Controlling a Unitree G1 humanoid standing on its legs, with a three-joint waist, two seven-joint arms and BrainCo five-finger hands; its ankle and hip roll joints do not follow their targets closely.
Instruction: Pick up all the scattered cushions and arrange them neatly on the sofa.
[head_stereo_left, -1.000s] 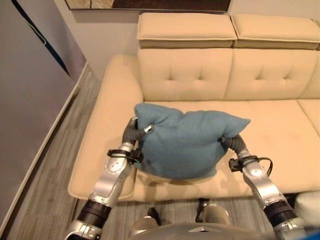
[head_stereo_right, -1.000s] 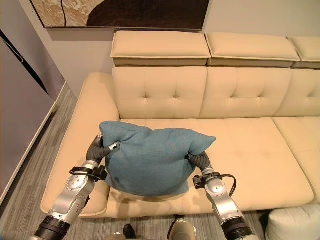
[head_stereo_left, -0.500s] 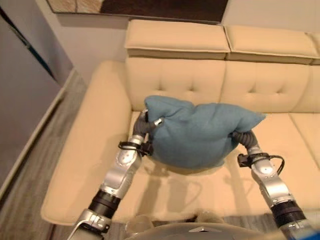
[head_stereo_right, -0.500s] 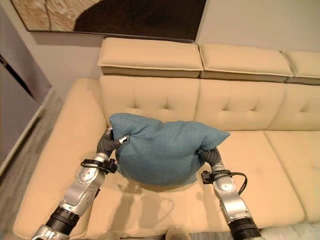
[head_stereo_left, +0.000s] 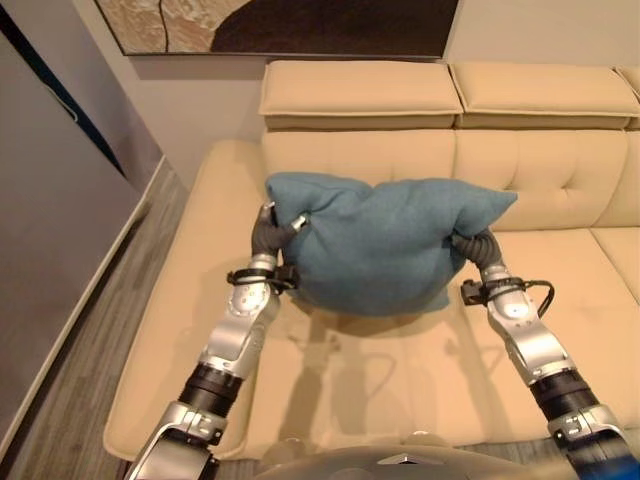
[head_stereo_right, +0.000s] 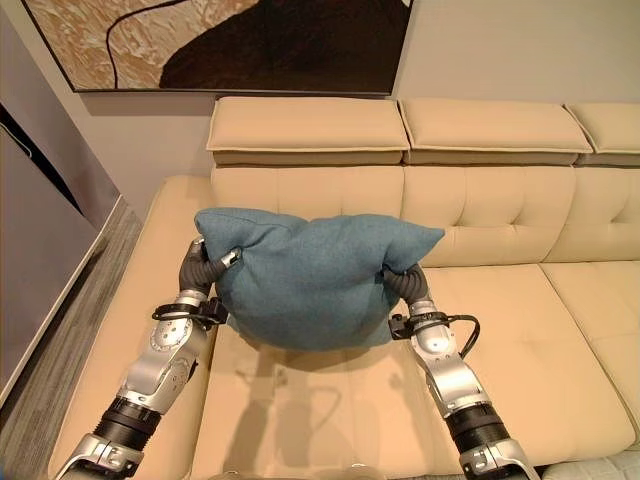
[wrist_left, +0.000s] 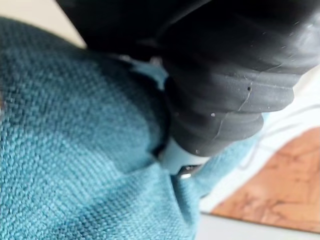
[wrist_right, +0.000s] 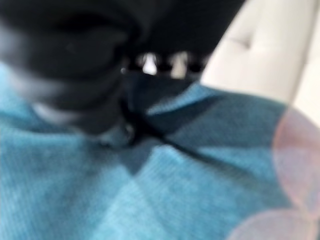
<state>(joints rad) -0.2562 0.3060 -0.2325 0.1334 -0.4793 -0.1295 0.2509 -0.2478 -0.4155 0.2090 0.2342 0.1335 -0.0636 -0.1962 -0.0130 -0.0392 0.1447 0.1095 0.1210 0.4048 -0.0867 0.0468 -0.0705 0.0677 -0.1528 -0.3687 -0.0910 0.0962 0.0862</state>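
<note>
Now we hold the cushion (head_stereo_right: 315, 280) up between our two hands, clear of the sofa (head_stereo_right: 520, 330) and above its seat, toward the sofa's left end. It is a teal, woven cushion, wider than it is tall, and its top edge sags a little in the middle while both upper corners stick out past our wrists.

Our left hand (head_stereo_right: 205, 268) is at the cushion's left edge, near the upper left corner. One silver finger (head_stereo_left: 297, 221) shows on top of the cloth there, curled over the edge, and the cloth bunches around it. In the left wrist view the cushion (wrist_left: 70, 150) lies right against the dark cover of the hand (wrist_left: 225, 100) and folds in under it, so we take this hand as gripping the cushion.

Our right hand (head_stereo_right: 400, 285) is at the cushion's right edge, tucked under the upper right corner, which juts out over the wrist. Its fingers are buried in the cloth, and the right wrist view shows teal fabric (wrist_right: 150, 200) pressed up against the dark cover (wrist_right: 75, 65) with a crease running from it, so we cannot tell how this hand is set.

Behind the cushion are the sofa's tufted backrest and, on the wall above, a painting (head_stereo_right: 240, 45).
</note>
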